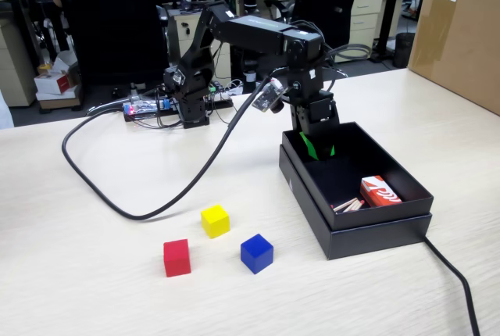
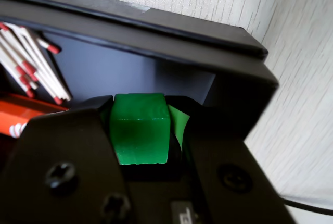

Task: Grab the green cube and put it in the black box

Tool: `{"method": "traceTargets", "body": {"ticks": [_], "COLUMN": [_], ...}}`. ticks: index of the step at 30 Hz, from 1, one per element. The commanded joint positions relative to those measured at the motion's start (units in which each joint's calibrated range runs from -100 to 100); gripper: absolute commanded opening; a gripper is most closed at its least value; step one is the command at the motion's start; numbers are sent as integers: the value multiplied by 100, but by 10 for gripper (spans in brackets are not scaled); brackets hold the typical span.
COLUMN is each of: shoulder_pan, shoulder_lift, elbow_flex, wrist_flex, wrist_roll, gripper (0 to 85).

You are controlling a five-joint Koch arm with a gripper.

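In the wrist view the green cube (image 2: 140, 130) sits squeezed between the two dark jaws of my gripper (image 2: 140, 104), which is shut on it. The gripper hangs inside the black box (image 2: 156, 26), just above its floor near a corner. The fixed view shows the arm reaching down into the far end of the black box (image 1: 375, 230), where the gripper (image 1: 318, 148) shows green at its tip. Whether that green is the cube or a pad I cannot tell from there.
A red matchbox (image 1: 380, 191) and loose matches (image 2: 31, 62) lie in the box's near end. Yellow (image 1: 215, 220), red (image 1: 176, 258) and blue (image 1: 256, 253) cubes stand on the table left of the box. A black cable (image 1: 141, 195) loops across the table. A cardboard box (image 1: 457, 31) stands at the far right.
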Motion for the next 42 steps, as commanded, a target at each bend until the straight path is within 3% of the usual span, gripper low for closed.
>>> {"method": "traceTargets", "body": {"ticks": [1, 13, 16, 20, 24, 35, 42], "shoulder_pan": [5, -5, 10, 44, 34, -83, -527], "shoulder_lift": [26, 588, 554, 474, 26, -3416, -5872], "elbow_flex": [322, 168, 59, -86, -158, -847, -2869], "wrist_flex": [203, 203, 203, 203, 298, 393, 834], "wrist_roll": [5, -10, -15, -39, -112, -737, -1201], "gripper": [117, 130, 270, 388, 431, 468, 483]}}
